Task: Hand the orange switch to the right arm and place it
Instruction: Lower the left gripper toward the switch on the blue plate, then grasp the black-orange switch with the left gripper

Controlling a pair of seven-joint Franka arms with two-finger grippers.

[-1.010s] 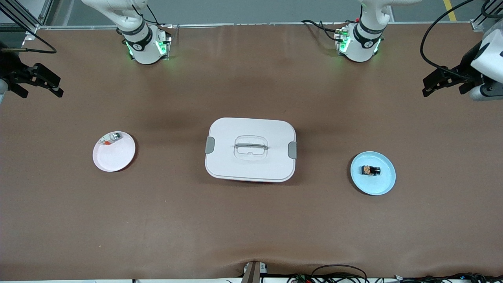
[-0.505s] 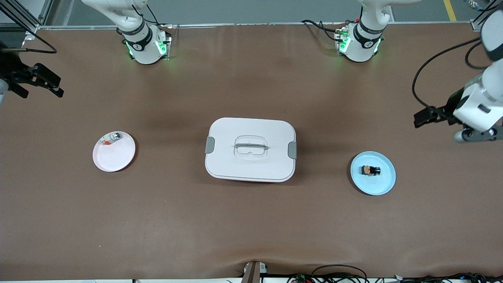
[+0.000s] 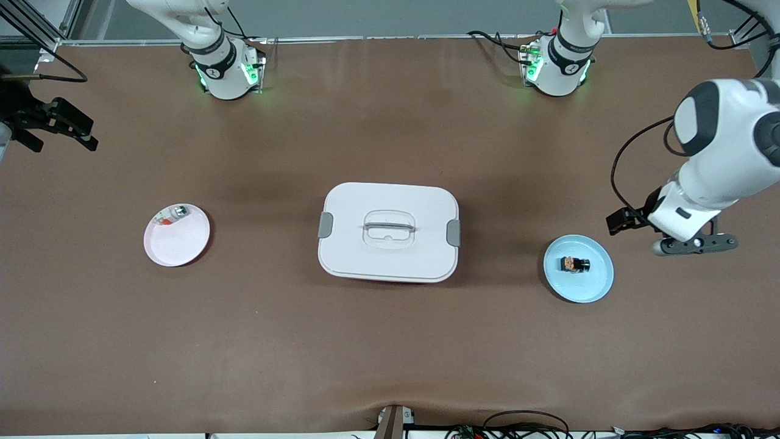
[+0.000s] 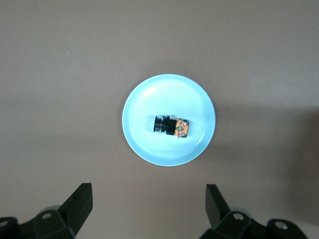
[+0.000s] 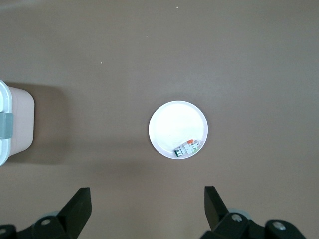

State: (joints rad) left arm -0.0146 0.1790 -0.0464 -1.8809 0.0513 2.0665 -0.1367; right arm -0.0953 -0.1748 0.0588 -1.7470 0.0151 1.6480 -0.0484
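The orange switch (image 3: 574, 264), a tiny black block with an orange-tan face, lies on a light blue plate (image 3: 594, 283) toward the left arm's end of the table. In the left wrist view the switch (image 4: 172, 126) rests near the middle of the plate (image 4: 149, 104). My left gripper (image 3: 627, 221) hangs open over bare table just beside that plate, with nothing between its fingers (image 4: 82, 199). My right gripper (image 3: 66, 145) waits open and empty over the right arm's end of the table.
A white lidded box (image 3: 353, 250) with grey latches sits mid-table. A pale pink plate (image 3: 177, 244) toward the right arm's end carries a small silvery piece with a red-orange bit (image 3: 173, 213); the right wrist view shows that plate (image 5: 172, 124).
The left arm has swung in from the table's end toward the blue plate, bringing its gripper close beside it. The right arm has not moved.
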